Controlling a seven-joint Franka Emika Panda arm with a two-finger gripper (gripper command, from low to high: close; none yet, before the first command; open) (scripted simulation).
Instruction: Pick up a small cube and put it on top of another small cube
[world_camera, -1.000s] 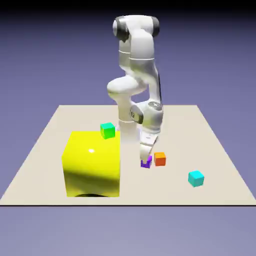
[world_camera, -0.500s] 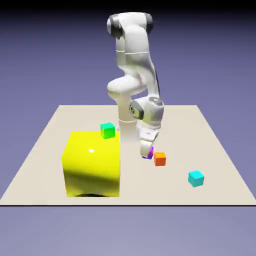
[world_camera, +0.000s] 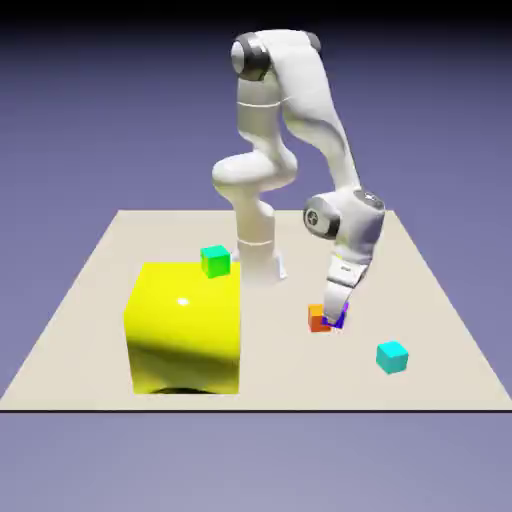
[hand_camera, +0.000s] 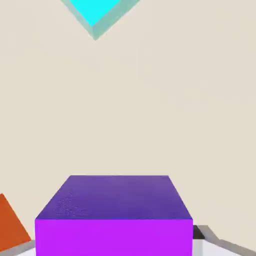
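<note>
My gripper (world_camera: 335, 314) is shut on the tiny purple cube (world_camera: 338, 320), which shows just past the orange cube (world_camera: 318, 319) on the exterior view's right, touching or nearly touching it. In the hand view the purple cube (hand_camera: 114, 215) fills the bottom middle, with a grey fingertip (hand_camera: 201, 233) showing at its right side. A corner of the orange cube (hand_camera: 10, 227) shows at the lower left there. The cyan cube (world_camera: 392, 356) lies apart toward the front right, and in the hand view the cyan cube (hand_camera: 97, 12) sits at the top edge.
A large yellow cube (world_camera: 185, 328) stands on the beige table (world_camera: 420, 290) at the exterior view's left. A small green cube (world_camera: 215, 261) shows at its back top corner. The arm's base column (world_camera: 257, 240) rises behind the cubes.
The arm swung toward the exterior view's right, carrying the purple cube from the orange cube's left side over to its right side. The other cubes stayed put.
</note>
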